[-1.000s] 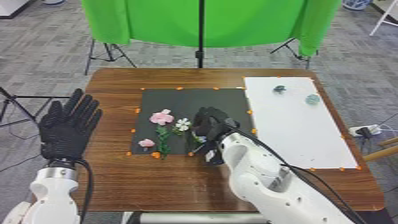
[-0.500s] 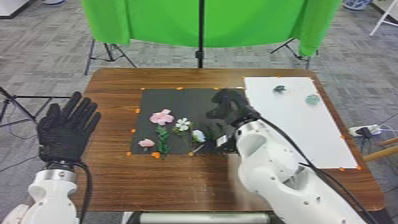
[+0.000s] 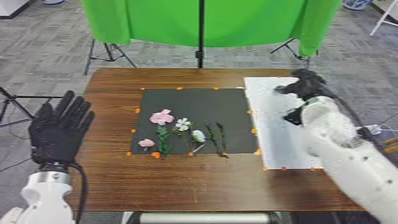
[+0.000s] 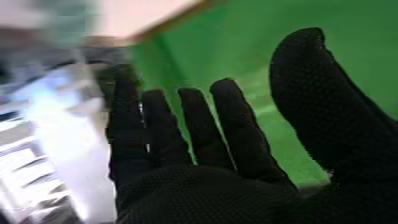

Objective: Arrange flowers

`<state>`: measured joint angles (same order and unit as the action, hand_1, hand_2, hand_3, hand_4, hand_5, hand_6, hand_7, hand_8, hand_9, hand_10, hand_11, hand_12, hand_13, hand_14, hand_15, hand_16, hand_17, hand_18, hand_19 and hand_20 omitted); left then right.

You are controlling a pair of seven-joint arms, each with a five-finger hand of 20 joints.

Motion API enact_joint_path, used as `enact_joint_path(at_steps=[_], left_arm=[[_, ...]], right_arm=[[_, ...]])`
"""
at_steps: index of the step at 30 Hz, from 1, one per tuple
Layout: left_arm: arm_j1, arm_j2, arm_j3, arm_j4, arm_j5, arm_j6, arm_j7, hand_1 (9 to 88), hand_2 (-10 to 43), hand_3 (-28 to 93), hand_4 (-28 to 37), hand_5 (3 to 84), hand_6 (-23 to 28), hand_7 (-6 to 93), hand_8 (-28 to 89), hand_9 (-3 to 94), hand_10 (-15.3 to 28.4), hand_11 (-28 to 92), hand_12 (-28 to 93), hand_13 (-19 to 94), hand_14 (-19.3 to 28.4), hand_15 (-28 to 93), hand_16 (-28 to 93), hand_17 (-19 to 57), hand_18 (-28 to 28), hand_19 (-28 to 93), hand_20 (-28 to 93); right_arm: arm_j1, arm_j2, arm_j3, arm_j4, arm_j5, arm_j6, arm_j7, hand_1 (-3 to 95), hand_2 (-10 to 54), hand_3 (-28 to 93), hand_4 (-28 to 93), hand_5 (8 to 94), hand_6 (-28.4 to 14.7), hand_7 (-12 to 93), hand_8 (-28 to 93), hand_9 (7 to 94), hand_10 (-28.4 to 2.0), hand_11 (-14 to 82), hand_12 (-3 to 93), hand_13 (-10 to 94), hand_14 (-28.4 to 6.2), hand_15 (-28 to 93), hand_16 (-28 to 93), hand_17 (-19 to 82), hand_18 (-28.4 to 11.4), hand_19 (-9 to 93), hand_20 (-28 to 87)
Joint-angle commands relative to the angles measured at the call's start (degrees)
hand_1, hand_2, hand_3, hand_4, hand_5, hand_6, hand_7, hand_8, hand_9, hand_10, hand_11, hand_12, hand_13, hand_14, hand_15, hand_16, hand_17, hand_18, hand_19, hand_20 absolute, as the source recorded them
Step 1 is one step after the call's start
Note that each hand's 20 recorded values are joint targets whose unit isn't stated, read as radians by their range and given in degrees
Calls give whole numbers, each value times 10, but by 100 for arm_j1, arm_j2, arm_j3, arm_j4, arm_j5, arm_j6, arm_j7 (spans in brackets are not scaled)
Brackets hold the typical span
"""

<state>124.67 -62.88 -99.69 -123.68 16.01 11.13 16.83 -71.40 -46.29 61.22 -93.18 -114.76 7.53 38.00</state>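
In the head view the right hand [image 3: 306, 86] is over the far part of the white board [image 3: 282, 147], covering the spots around it. The right wrist view shows this hand [image 4: 209, 195] open and holding nothing, with a blurred teal piece [image 4: 69, 22] beyond the fingers. On the black mat [image 3: 200, 97] lie a large pink flower [image 3: 162, 117], a small pink flower [image 3: 147, 143], a daisy-like white flower [image 3: 183, 124], another white flower [image 3: 198, 135], a leafy green stem [image 3: 163, 139] and thin dark stems [image 3: 222, 136]. The left hand [image 3: 59, 132] is open beside the table's left edge.
Orange markers [image 3: 155, 155] line the mat and the board. The brown table [image 3: 178, 187] extends around them. Past its far edge stand a green cloth [image 3: 160, 25] and a black pole [image 3: 201, 45].
The right hand has moved from the black mat to the far part of the white board, uncovering the white flower and dark stems. The left hand has shifted slightly.
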Motion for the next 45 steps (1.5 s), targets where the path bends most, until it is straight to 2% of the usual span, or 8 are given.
enact_joint_path(at_steps=[1, 7, 11, 14, 17, 21, 32, 45], left_arm=[[200, -107, -23, -40, -16, 47, 40, 230, 129, 760, -283, 417, 68, 51, -73, 346, 119, 100, 97, 235, 97, 135, -29, -22, 93, 154, 120], [209, -139, -14, -50, -22, 128, 48, 230, 128, 761, -283, 415, 66, 50, -72, 343, 119, 101, 97, 236, 99, 137, -28, -23, 94, 157, 121], [217, -153, 8, -55, -21, 125, 31, 229, 128, 762, -283, 413, 66, 51, -72, 328, 117, 94, 96, 236, 104, 145, -24, -27, 98, 162, 122], [224, -165, 19, -56, -22, 91, 18, 231, 129, 761, -283, 412, 66, 52, -71, 325, 116, 96, 98, 235, 106, 149, -22, -29, 101, 166, 124], [247, -172, 10, -67, -6, 96, 1, 230, 129, 761, -283, 412, 65, 52, -71, 324, 117, 96, 98, 237, 110, 152, -21, -30, 102, 168, 125], [279, -198, -13, -77, -24, 128, 21, 230, 129, 762, -283, 411, 65, 51, -72, 323, 116, 96, 97, 238, 113, 159, -20, -31, 104, 170, 125], [288, -202, 16, -60, -54, 141, -26, 231, 128, 762, -283, 401, 63, 52, -71, 327, 117, 102, 99, 248, 122, 174, -19, -32, 106, 172, 125], [122, -191, 234, 31, -20, 71, -158, 231, 129, 762, -283, 402, 66, 58, -71, 333, 119, 110, 103, 253, 126, 186, -19, -31, 107, 173, 125]], right_arm=[[296, 263, 30, 628, -163, -716, 103, 428, -95, 830, -282, 362, -75, 115, -105, 311, -159, 83, 108, 273, -168, 90, 156, 112, -167, 505, 132], [479, 134, -237, 980, -165, -1203, -77, 475, -95, 819, -282, 360, -56, 128, -111, 322, -121, 95, 103, 320, -148, 86, 166, 146, -157, 492, 130], [633, -27, -333, 1108, -135, -1927, 102, 513, -95, 807, -283, 433, -30, 143, -125, 438, -112, 110, 104, 451, -128, 138, 179, 202, -180, 546, 160], [636, -78, -465, 1189, -187, -1735, 218, 527, -95, 805, -283, 469, -29, 146, -126, 459, -122, 103, 111, 471, -130, 145, 182, 229, -186, 578, 176], [479, -44, -560, 1134, -386, -1205, 215, 560, -95, 774, -283, 567, -20, 163, -131, 566, -115, 140, 136, 561, -108, 225, 197, 257, -192, 672, 236], [302, 4, -530, 913, -628, -702, 39, 656, -95, 642, -283, 725, -3, 278, -6, 813, -94, 148, 430, 710, -69, 354, 428, 291, -205, 757, 363], [-125, 28, -149, -1288, 831, -835, -323, 646, -95, 683, -283, 740, -18, 363, 45, 826, -98, 183, 484, 714, -78, 410, 445, 294, -218, 775, 410], [227, -773, -1073, -1088, 1237, -1425, -542, 647, -95, 685, -283, 739, -19, 360, 50, 825, -99, 185, 483, 705, -85, 433, 433, 293, -218, 783, 420]])
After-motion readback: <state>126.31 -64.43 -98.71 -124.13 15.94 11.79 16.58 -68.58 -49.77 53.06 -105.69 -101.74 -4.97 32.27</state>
